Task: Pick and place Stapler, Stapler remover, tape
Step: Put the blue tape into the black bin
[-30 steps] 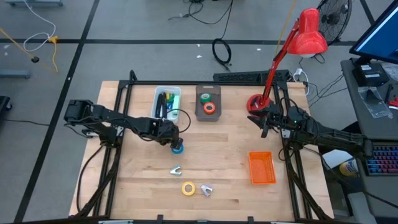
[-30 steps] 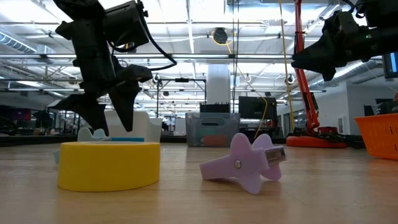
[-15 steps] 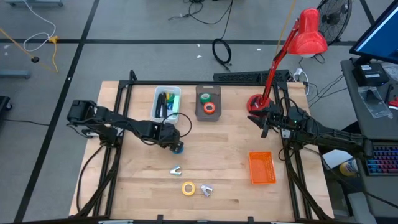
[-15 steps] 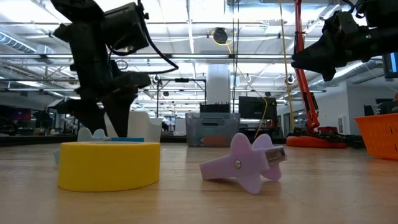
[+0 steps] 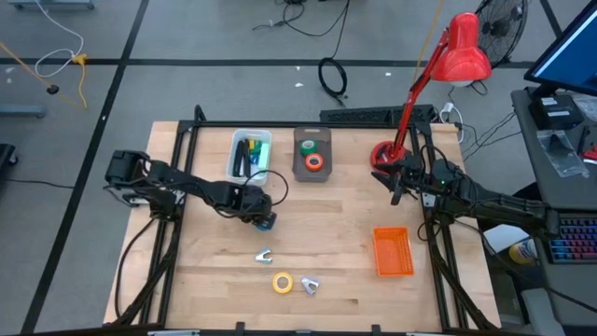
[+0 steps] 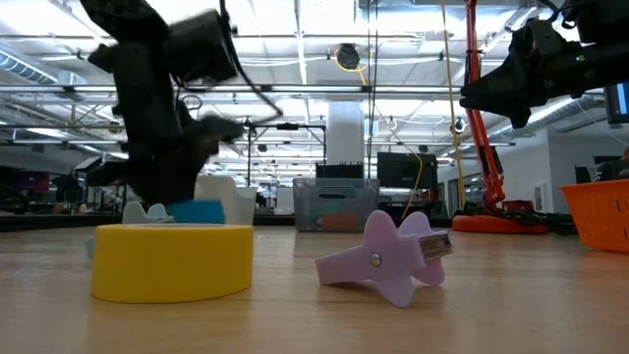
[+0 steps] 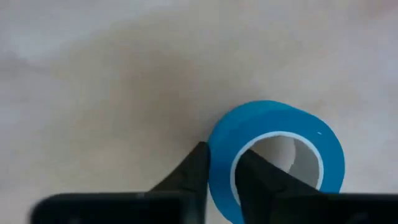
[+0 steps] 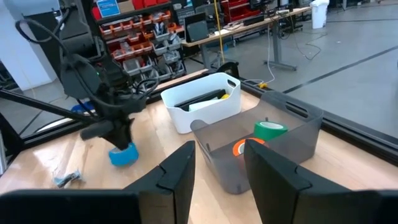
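Left wrist view: the left claw (image 7: 221, 177) has pinched the wall of the blue tape (image 7: 277, 158), one finger (image 7: 193, 171) outside the ring and the other inside its hole. From above, that claw (image 5: 264, 219) sits on the blue tape (image 5: 268, 222) on the table (image 5: 336, 233). Just behind the claw stand the white bin (image 5: 250, 155) and the grey bin (image 5: 312, 154), which holds the green tape (image 5: 309, 146) and orange tape (image 5: 314, 161). In front of the claw lie a remover (image 5: 264, 255), the yellow tape (image 5: 282, 282) and a second remover (image 5: 310, 285). Well to its right the right claw (image 5: 396, 187) waits above the table, fingers (image 8: 180, 168) narrowly apart and holding nothing, beside an orange basket (image 5: 393, 252).
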Controlling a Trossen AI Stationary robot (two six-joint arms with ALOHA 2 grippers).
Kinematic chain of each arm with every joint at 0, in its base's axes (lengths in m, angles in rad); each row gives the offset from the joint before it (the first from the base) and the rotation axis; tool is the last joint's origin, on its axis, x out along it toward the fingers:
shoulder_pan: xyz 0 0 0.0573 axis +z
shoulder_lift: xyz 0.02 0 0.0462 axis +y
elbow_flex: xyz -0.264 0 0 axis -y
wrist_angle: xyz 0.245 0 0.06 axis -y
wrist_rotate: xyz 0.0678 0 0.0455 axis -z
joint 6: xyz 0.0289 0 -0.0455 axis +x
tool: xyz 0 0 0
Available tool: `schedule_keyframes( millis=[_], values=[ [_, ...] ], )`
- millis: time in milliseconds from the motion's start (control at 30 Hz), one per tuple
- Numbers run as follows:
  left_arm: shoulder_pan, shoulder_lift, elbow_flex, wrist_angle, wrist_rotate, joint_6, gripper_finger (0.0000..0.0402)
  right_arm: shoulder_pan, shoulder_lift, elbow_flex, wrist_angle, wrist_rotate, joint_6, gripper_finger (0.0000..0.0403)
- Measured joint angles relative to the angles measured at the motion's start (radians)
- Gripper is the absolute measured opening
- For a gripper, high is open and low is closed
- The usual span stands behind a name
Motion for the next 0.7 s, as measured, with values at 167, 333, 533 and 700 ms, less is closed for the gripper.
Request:
schedule_keyframes(
  millis=[167, 333, 533, 700],
  values=[
    [0.007, -0.117, 0.001, 0.097, -0.026, 0.017, 0.0038, 0.000, 0.000, 0.000, 0.000, -0.001, -0.003, 0.0130],
    [0.033, -0.235, 0.004, 0.327, -0.166, 0.068, 0.0038, -0.001, 0.001, 0.000, 0.003, -0.002, -0.003, 0.0130],
    [0.118, -0.255, 0.138, 0.413, -0.302, 0.284, 0.0038, -0.001, 0.001, 0.000, 0.009, -0.004, -0.001, 0.0130],
    [0.223, -0.176, 0.340, 0.245, -0.318, 0.455, 0.0038, -0.001, 0.001, 0.000, 0.008, -0.003, -0.003, 0.0130]
  ],
)
